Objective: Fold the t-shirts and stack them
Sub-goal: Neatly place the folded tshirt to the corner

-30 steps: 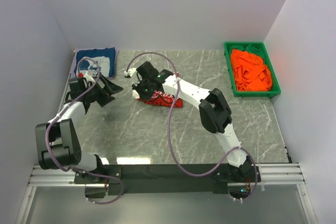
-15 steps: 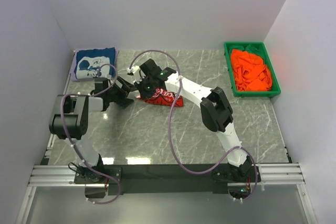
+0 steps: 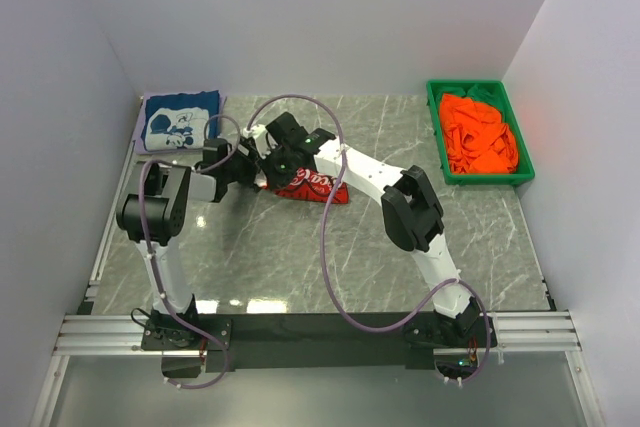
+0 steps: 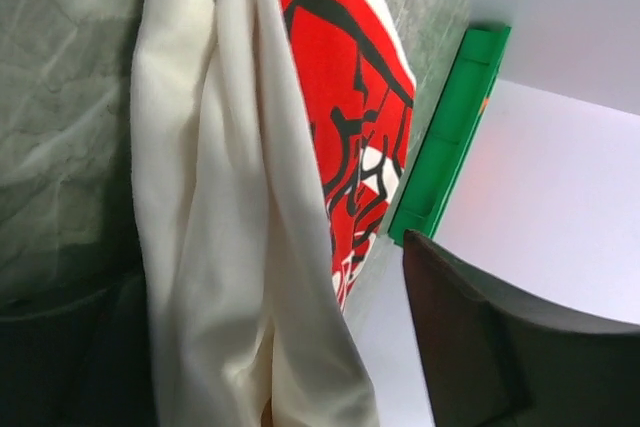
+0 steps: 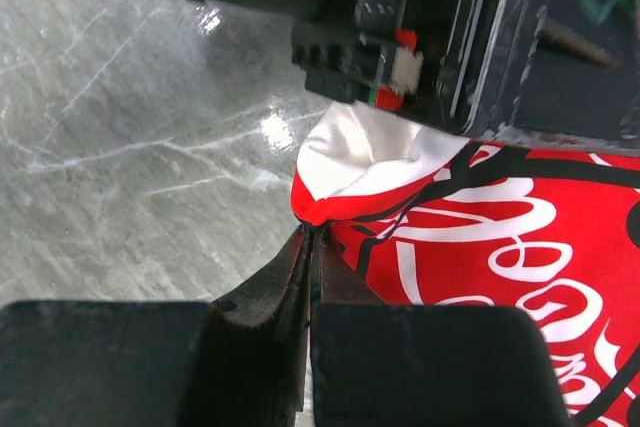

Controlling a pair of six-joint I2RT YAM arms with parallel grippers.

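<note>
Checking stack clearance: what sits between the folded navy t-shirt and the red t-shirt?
In the top view, the left gripper sits between the navy t-shirt and the red t-shirt.

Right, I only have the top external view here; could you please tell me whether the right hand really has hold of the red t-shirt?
Observer: Yes. The right wrist view shows the right hand shut on a corner of the red t-shirt.
Operator: Thank you. What does that corner look like?
Observer: It is turned back there, showing a white inside.
Operator: And what about the other arm, please?
Observer: The left wrist view shows white cloth hanging in folds between the spread fingers of the left hand, right beside the red print.
</note>
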